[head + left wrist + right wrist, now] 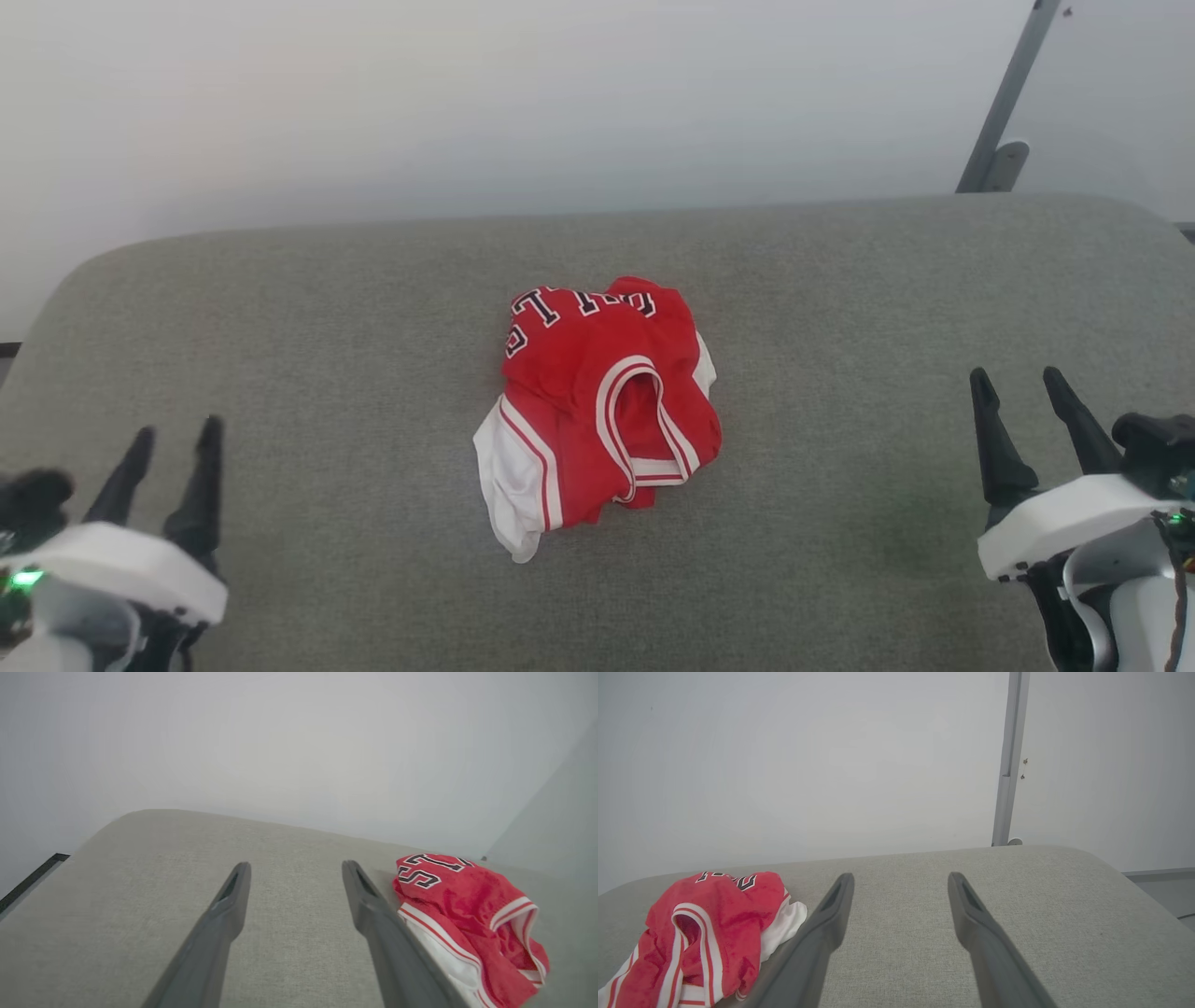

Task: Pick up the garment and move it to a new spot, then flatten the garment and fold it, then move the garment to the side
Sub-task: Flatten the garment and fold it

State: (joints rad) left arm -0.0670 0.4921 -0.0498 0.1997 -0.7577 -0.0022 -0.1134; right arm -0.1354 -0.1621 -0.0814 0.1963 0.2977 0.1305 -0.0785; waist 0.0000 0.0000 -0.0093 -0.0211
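Jersey (597, 401): red with white sleeves, lying in a crumpled heap. The striped neck opening (644, 420) faces up and the black lettering is scrunched along the far edge.
Where it is: on the grey fabric surface (840, 299), pretty much dead centre between the two grippers. It's off to the right of the left one, off to the left of the right one, and a bit ahead of both.
Left gripper (179, 427): fingers spread wide with nothing in them, well apart from the cloth.
Right gripper (1016, 373): same deal, spread wide and empty, well apart from the cloth.
Why they sit like that: looks to me like a ready pose, one arm on each flank, so either can reach in for a pinch.
Task progress: I'd say nothing is done yet, and the pick-up is the step in hand.
Best grab, my guess: the white sleeve (509, 476) sticking out on the near side, since it's loose and easy to get under.
Watch out: a bunched heap like this could come up as a lump and need shaking out.
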